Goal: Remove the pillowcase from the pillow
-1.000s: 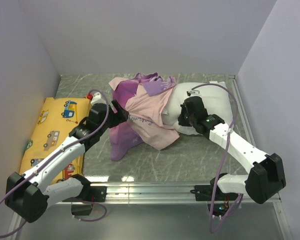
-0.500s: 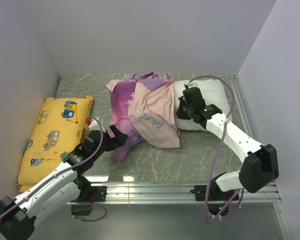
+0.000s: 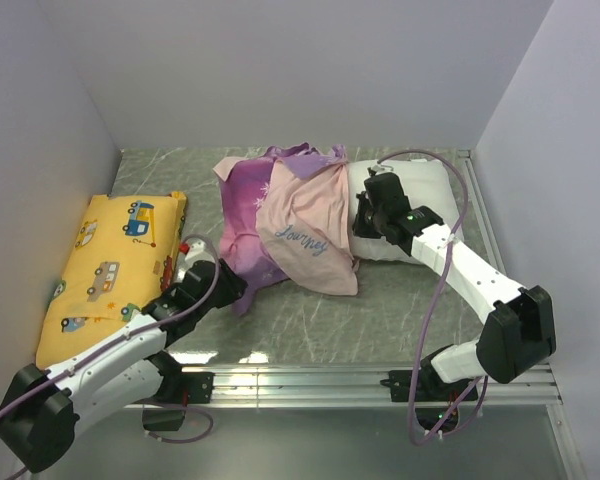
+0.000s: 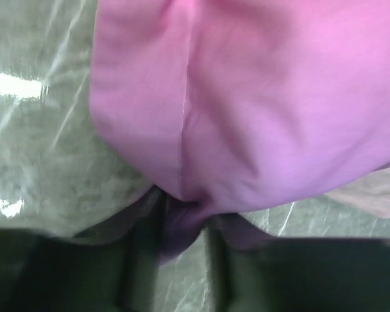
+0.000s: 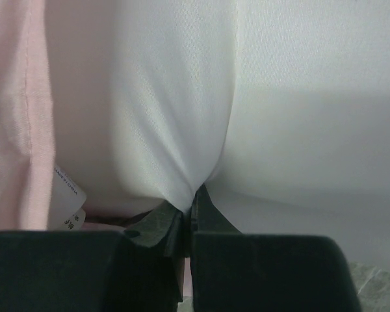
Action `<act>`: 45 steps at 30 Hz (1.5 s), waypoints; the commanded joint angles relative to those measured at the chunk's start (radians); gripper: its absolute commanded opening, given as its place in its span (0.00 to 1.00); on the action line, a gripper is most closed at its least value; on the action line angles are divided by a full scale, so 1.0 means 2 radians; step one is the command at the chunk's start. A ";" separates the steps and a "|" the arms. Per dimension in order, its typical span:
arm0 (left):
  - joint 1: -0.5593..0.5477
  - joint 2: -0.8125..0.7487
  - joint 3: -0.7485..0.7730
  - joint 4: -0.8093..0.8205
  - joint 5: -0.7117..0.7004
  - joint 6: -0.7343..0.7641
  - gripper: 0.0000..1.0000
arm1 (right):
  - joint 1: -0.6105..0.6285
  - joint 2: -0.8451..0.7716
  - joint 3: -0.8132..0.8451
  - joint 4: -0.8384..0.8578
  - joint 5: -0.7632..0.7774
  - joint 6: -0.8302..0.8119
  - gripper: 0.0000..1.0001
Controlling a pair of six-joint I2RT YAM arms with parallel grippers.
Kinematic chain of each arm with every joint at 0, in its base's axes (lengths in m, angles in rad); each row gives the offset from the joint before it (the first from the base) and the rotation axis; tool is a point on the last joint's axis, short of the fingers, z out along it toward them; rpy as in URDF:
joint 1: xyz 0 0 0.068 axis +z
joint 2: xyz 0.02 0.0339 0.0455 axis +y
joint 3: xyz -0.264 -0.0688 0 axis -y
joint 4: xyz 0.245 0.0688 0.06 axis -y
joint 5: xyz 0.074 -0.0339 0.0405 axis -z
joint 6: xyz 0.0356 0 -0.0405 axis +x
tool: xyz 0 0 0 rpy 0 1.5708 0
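Pillowcase: the pillowcase point(image 3: 300, 225) is lying bunched at the middle of the surface point(image 3: 410, 310), with its pale pink inside and some lettering facing up and the purple side showing at its left and far edges.
Pillow: the pillow point(image 3: 425, 195) is sticking out of the pillowcase on the right, with its white end lying bare on the surface and the rest sitting under the fabric.
Left gripper: the left gripper point(image 4: 182, 240) is sitting low at the near-left corner of the pillowcase. Its jaws are standing partly apart, with a purple tip of fabric hanging between them. I cannot tell whether they are pinching it.
Right gripper: the right gripper point(image 5: 187, 207) is reaching onto the pillow just beside the pillowcase's edge. Its jaws are pressing together on a fold of the white pillow fabric.
Tag: a small white tag point(image 5: 68, 195) is showing at the pillow's edge, next to the pink fabric.
Cushion: a yellow cushion point(image 3: 110, 265) with cartoon vehicles is lying along the left wall, apart from the pillowcase.
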 commanded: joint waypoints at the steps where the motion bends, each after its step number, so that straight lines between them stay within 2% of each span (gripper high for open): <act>1: -0.001 0.010 0.048 0.017 -0.044 -0.001 0.31 | -0.010 -0.014 0.026 0.013 0.019 -0.001 0.00; 2: -0.002 0.019 0.066 0.003 -0.052 0.000 0.15 | -0.012 -0.019 0.025 0.012 0.019 -0.002 0.00; 4: 0.001 0.026 0.086 -0.016 -0.085 -0.002 0.00 | -0.016 -0.023 0.019 0.013 0.019 -0.005 0.00; 6: 0.017 0.032 0.114 -0.028 -0.098 0.005 0.00 | -0.028 -0.028 0.016 0.012 0.016 -0.006 0.00; 8: 0.057 0.031 0.138 -0.033 -0.074 0.009 0.00 | -0.045 -0.033 0.013 0.011 0.011 -0.006 0.00; 9: 0.120 0.028 0.143 -0.033 -0.027 0.012 0.00 | -0.053 -0.036 0.006 0.011 0.008 -0.004 0.00; 10: 0.156 0.023 0.148 -0.029 -0.006 0.015 0.00 | -0.061 -0.044 0.002 0.012 0.005 -0.001 0.00; 11: 0.221 0.015 0.155 -0.027 0.009 0.014 0.00 | -0.082 -0.048 -0.007 0.014 -0.002 0.007 0.00; 13: 0.279 0.009 0.170 -0.045 0.023 0.013 0.01 | -0.105 -0.062 -0.018 0.018 -0.022 0.017 0.00; 14: 0.332 0.010 0.190 -0.052 0.027 0.015 0.00 | -0.130 -0.068 -0.029 0.020 -0.029 0.025 0.00; 17: 0.408 0.021 0.214 -0.066 0.065 0.009 0.01 | -0.158 -0.089 -0.038 0.019 -0.050 0.031 0.00; 18: 0.457 0.025 0.214 -0.065 0.079 0.006 0.01 | -0.172 -0.095 -0.042 0.018 -0.050 0.033 0.00; 20: 0.512 0.037 0.207 -0.041 0.141 -0.005 0.00 | -0.180 -0.111 -0.044 0.016 -0.062 0.035 0.00; 21: 0.521 0.043 0.205 -0.033 0.167 -0.007 0.00 | -0.181 -0.116 -0.044 0.015 -0.063 0.034 0.00; 25: 0.523 0.068 0.220 0.003 0.230 0.023 0.01 | -0.176 -0.146 -0.051 0.014 -0.086 0.029 0.00; 26: 0.507 0.071 0.227 0.011 0.242 0.028 0.01 | -0.174 -0.151 -0.056 0.012 -0.085 0.029 0.00; 30: 0.440 0.084 0.269 -0.022 0.226 0.077 0.15 | -0.172 -0.168 -0.069 0.010 -0.083 0.026 0.00; 33: 0.387 0.087 0.295 -0.044 0.224 0.105 0.47 | -0.171 -0.186 -0.089 0.015 -0.076 0.023 0.00; 34: 0.373 0.087 0.304 -0.049 0.224 0.115 0.65 | -0.171 -0.193 -0.096 0.017 -0.076 0.023 0.00; 37: 0.317 0.089 0.327 -0.078 0.194 0.137 0.82 | -0.171 -0.195 -0.121 0.028 -0.075 0.024 0.00; 40: 0.264 0.089 0.329 -0.064 0.205 0.149 0.90 | -0.170 -0.188 -0.142 0.041 -0.080 0.027 0.00; 45: 0.189 0.158 0.353 -0.047 0.229 0.170 0.90 | -0.155 -0.181 -0.153 0.051 -0.071 0.031 0.00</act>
